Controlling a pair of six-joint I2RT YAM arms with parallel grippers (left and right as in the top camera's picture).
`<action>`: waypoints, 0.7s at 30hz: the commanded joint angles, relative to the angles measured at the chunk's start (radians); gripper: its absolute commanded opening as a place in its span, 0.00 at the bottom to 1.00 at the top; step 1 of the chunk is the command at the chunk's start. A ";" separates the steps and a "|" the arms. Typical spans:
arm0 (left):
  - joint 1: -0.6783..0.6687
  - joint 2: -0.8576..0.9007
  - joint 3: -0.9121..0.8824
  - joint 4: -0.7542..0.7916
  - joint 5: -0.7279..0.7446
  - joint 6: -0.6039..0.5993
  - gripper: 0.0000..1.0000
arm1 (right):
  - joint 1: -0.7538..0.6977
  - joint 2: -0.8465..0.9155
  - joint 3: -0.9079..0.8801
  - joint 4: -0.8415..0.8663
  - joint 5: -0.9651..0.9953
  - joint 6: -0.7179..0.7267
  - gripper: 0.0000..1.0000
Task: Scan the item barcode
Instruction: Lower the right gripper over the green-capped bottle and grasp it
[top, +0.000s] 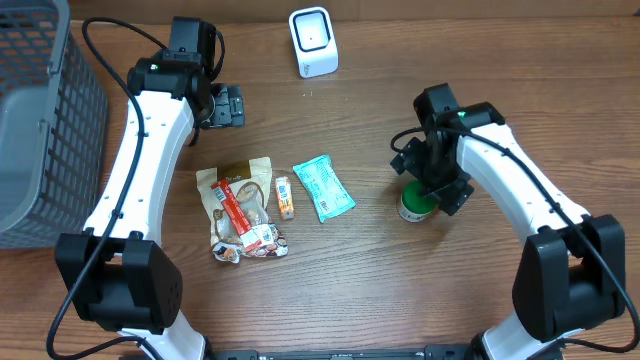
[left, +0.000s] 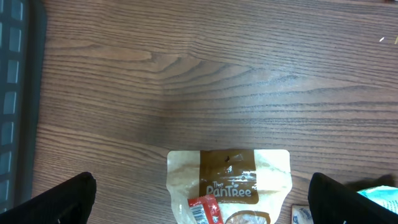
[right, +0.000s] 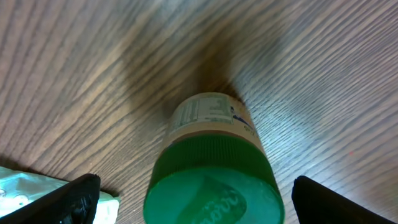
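Looking from above, basket: a gray mesh basket (top: 40, 110) stood at the far left of the frame, on the brown wooden table (top: 350, 290).
Left gripper: the left gripper (top: 230, 107) hung in the upper left of the frame, a little above the snacks. Its jaws were wide open and held nothing.
Left fingers: in the left wrist view, its black fingers (left: 59, 199) sat in the two bottom corners, far apart, with the top of the snack bag low between them.
Snack bag: a tan and brown snack bag (top: 245, 180) lay flat, left of the middle.
Red packet: a small red packet (top: 235, 208) lay on top of the bag.
Orange packet: a thin orange packet (top: 284, 197) lay just beside the bag, on its right.
Blue-green packet: a blue-green packet (top: 323, 187) lay tilted near the middle.
Scanner: a white scanner (top: 313, 41) stood at the top middle, well apart from the snacks.
Jar: a jar (top: 411, 206) with a green lid stood right of the middle, lid up, near the blue-green packet but not touching it.
Right gripper: the right gripper (top: 432, 188) hung right over the jar. Its jaws were wide open, one on each side, not pinching it.
Right fingers: in the right wrist view, its black fingers (right: 68, 199) sat in the bottom corners, and wood showed between each one and the green lid.
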 joint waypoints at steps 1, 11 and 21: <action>-0.002 -0.015 0.016 0.001 -0.013 -0.003 1.00 | 0.006 0.000 -0.027 0.023 -0.013 0.022 1.00; -0.002 -0.015 0.016 0.001 -0.013 -0.003 1.00 | 0.006 0.000 -0.156 0.182 -0.061 0.022 1.00; -0.002 -0.015 0.016 0.001 -0.013 -0.003 1.00 | 0.006 0.000 -0.255 0.301 -0.051 0.021 0.98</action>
